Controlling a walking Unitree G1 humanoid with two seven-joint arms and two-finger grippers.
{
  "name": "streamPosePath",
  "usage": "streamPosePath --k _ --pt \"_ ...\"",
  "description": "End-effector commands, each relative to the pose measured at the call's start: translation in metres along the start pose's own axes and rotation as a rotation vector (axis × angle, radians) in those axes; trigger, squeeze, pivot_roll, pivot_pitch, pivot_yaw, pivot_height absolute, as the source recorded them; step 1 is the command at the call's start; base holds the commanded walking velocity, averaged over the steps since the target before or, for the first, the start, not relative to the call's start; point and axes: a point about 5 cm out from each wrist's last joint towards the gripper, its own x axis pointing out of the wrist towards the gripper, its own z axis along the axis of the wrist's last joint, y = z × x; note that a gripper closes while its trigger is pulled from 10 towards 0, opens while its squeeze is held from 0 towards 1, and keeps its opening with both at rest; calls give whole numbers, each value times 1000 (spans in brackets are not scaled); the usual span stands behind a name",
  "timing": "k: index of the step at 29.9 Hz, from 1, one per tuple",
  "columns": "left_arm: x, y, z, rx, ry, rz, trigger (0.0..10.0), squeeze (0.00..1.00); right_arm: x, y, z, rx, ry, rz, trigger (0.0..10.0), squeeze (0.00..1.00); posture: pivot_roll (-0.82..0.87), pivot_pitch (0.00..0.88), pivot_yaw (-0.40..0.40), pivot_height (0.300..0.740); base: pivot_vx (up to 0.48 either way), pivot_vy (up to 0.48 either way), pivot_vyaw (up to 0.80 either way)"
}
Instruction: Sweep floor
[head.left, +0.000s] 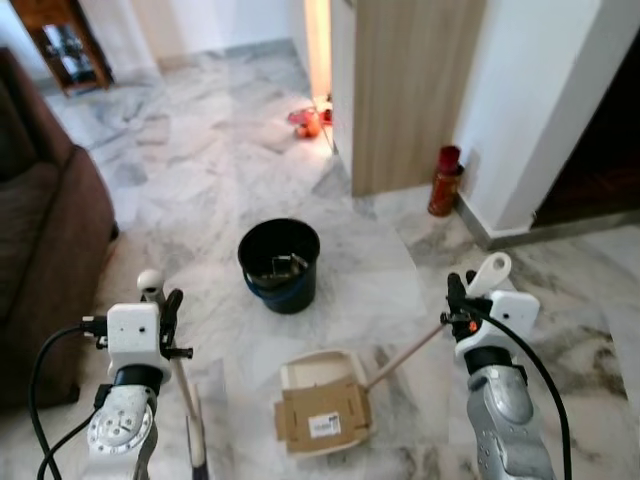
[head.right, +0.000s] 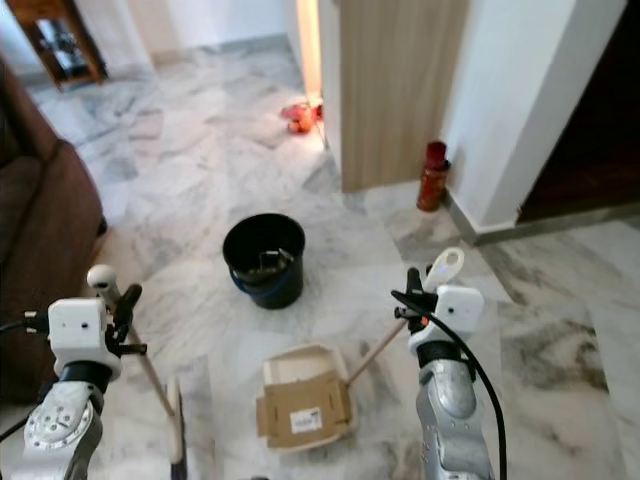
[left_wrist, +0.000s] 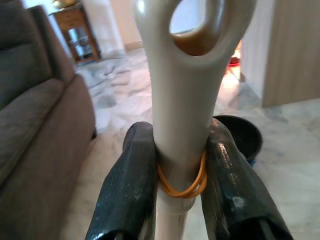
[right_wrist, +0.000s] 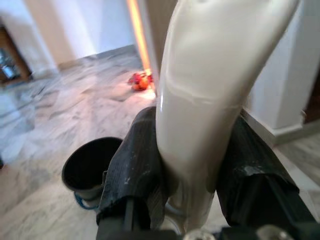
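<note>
**Cardboard's on the pan, bucket's right there: keep it level**

Looks to me like the sweeping part is basically handled and the step now is getting the load into the bin. The right gripper (head.left: 458, 300), lower right of the frame, is clamped on the top of the dustpan handle (head.left: 405, 357); in the right wrist view both black fingers (right_wrist: 135, 165) squeeze the cream grip. The left gripper (head.left: 170, 312), lower left, is clamped the same way on the broom handle (left_wrist: 180, 115), right at an orange rubber band (left_wrist: 181, 186).

If I were doing it: lift the pan slow and keep it tipped back a little toward the handle, since the load is flat and would probably slide off the front lip. Carry it over the black bucket (head.left: 279, 263), which sits just above centre of the frame, then tilt. The handle is long and held at the very end, so I'd guess the pan swings easily. The broom can just stay parked, its head (head.left: 197, 440) down near the bottom edge.

The dustpan (head.left: 312, 375) is cream, sitting on the marble floor (head.left: 200, 170) at lower centre. A flattened brown cardboard piece (head.left: 322, 417) with a white label lies across its front, overhanging the edge a bit. The bucket already has some stuff inside, can't tell what.
</note>
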Motion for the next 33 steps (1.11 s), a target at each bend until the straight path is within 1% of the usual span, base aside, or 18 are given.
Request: streamPosePath --k 1,6,12,13,17,19,33 --pt "0 3 6 26 -28 5 10000 0 2 1 8 9 -46 2 10000 0 144 67 56 740 0 0 413" --pt "0 4 5 27 -22 9 10000 0 2 1 8 29 -40 1 10000 0 144 66 55 740 0 0 83" --pt "1 3 4 33 -14 10 10000 0 4 3 10 17 -47 18 10000 0 144 65 53 740 0 0 0" --pt "1 3 4 38 -11 10 10000 0 4 4 10 16 -50 28 10000 0 145 63 52 740 0 0 750" --pt "1 3 3 41 -7 16 10000 0 4 5 11 19 -52 32 10000 0 146 64 51 740 270 0 791" --pt "1 3 3 42 -7 17 10000 0 4 5 10 32 -48 27 10000 0 147 64 50 740 300 0 0" --pt "1 3 3 42 -6 21 10000 0 5 7 10 36 -48 43 10000 0 146 61 49 740 305 0 0"
